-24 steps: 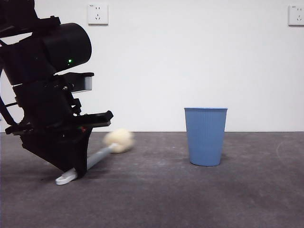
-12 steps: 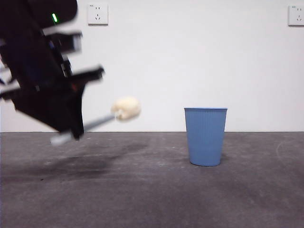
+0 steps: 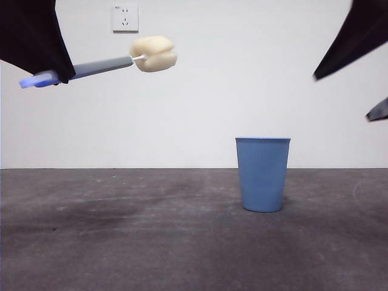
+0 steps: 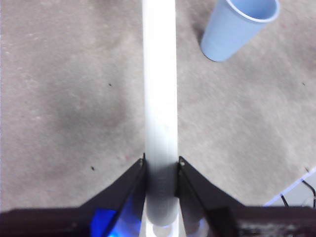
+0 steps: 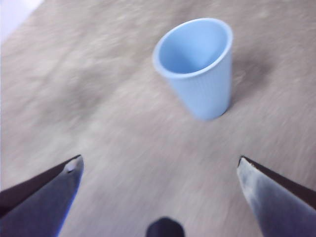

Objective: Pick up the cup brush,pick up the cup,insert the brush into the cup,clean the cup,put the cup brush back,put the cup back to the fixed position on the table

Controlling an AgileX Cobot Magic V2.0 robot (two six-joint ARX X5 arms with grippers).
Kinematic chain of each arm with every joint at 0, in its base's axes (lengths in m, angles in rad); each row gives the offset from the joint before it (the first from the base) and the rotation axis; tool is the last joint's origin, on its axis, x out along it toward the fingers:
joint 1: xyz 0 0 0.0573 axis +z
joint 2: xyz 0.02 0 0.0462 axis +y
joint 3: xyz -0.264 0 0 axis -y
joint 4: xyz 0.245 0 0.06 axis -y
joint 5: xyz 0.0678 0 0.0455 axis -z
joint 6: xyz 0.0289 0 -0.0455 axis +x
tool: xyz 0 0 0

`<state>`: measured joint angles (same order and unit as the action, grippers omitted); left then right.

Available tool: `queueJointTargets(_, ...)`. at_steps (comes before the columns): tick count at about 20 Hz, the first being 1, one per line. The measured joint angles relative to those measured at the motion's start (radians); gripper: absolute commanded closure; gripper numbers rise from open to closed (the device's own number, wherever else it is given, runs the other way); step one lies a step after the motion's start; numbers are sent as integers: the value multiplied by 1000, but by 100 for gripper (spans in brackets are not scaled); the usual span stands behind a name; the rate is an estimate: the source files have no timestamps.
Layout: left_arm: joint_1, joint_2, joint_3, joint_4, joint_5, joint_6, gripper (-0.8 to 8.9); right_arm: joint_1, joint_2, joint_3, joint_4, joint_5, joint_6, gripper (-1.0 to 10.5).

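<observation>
Holding the cup brush [image 3: 97,63] high at the far left of the front view, our left gripper [image 4: 161,165] had its two black jaws clamped on the long slim grey handle, one jaw pressed to each side of it. We saw that handle run out nearly level, tilting slightly upward toward its rounded cream-yellow sponge head, soft and lumpy against the white wall. A short white tip joined handle and sponge. The end of the handle behind the jaws glowed bluish. In the left wrist view the handle [image 4: 159,98] looked pale, smooth and straight, washed out by the light.

Below lay the dark grey matte table [image 3: 151,242], flat, with faint pale scuffs and a darker smudge toward the left.

Further right stood the blue plastic tapered cup [image 3: 262,174], upright on the table and well apart from the brush. We noted fine vertical ribs along its wall, a smooth rim band and an open round mouth [image 5: 193,47].

At the far right, our right gripper [image 5: 160,177] hung above the table with its jaws spread wide, gripping nothing. We saw the cup beyond the tips in the blurred right wrist view, touching neither.
</observation>
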<state>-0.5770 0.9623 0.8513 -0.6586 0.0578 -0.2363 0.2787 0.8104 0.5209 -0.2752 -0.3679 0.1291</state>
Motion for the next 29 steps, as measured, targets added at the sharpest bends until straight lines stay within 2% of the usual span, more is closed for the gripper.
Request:
queueJointTargets(5,-21,4,0,-14,2,0,822,162,238,-4,249,190,2,350)
queueJointTargets(8,-22,4,0,-37,3,1,822,193,386,-4,394,283,0,350)
queueJointTargets(17,-22,4,0,-57,3,18,822,192,640,-5,732,317,-47,349)
queueJointTargets(29,-22,4,0,-58,3,19,822,166,876,-6,1107,319,-51,357)
